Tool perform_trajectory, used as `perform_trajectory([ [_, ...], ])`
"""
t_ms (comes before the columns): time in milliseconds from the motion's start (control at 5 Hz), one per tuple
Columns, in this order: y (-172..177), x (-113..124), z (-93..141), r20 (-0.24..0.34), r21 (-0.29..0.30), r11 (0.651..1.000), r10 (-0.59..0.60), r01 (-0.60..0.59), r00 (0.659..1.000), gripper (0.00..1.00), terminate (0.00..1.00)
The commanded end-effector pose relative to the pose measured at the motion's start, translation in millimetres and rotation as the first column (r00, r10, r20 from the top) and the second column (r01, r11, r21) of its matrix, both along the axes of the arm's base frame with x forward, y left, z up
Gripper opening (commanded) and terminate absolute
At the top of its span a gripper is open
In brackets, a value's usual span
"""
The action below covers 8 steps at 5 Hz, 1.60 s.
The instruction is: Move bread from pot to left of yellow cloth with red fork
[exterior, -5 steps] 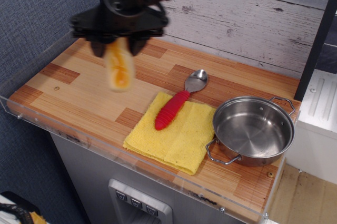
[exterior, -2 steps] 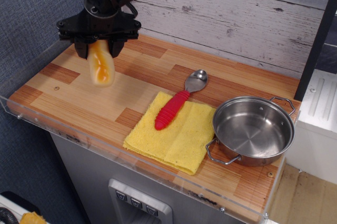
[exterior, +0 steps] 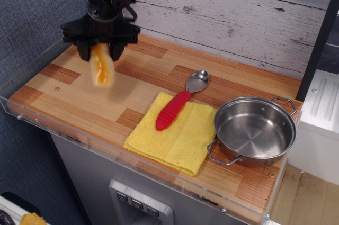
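Over the left part of the wooden desk [exterior: 79, 98], the black gripper [exterior: 100, 51] hangs with its jaws clamped on the upper end of the bread [exterior: 101, 66], which dangles nearly upright, its glossy orange side facing the camera and its lower end above the desk surface; whether it touches the wood cannot be told. Well to the right lies the yellow cloth [exterior: 183, 143], folded flat near the front edge of the desk. On the cloth's upper left part rests the red fork [exterior: 172, 110], its ribbed handle on the towel and its rounded silver head reaching past the cloth's back edge onto the wood. Just beside the cloth's right edge stands the pot [exterior: 255, 129], shiny inside, with one loop handle toward the front and one toward the back.
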State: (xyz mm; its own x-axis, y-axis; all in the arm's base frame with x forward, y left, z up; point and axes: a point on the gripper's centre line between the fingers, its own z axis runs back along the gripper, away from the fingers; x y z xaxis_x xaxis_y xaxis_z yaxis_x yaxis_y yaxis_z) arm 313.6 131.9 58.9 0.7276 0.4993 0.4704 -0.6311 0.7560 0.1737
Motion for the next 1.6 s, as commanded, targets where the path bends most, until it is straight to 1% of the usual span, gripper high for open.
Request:
perform_trajectory([
  [0,-15.1,-5.4,-9.5,-0.013,-0.029,0.999,-0.034,0.034,0.999,0.00,0.00],
  [200,-16.6,-3.9,-5.7,0.001,-0.019,0.999,-0.034,0.034,0.999,0.00,0.00],
  [400,-21.5,-4.2,-7.6,0.001,-0.021,0.999,-0.029,0.029,1.000,0.00,0.00],
  [600,-26.9,-5.5,-6.1,-0.016,-0.041,0.999,-0.005,0.005,1.000,1.00,0.00],
  [1200,-35.9,-5.4,-5.2,-0.012,-0.034,0.999,-0.008,0.007,1.000,1.00,0.00],
  [1400,-34.6,-6.3,21.9,0.112,-0.003,0.996,-0.083,0.084,0.990,1.00,0.00],
])
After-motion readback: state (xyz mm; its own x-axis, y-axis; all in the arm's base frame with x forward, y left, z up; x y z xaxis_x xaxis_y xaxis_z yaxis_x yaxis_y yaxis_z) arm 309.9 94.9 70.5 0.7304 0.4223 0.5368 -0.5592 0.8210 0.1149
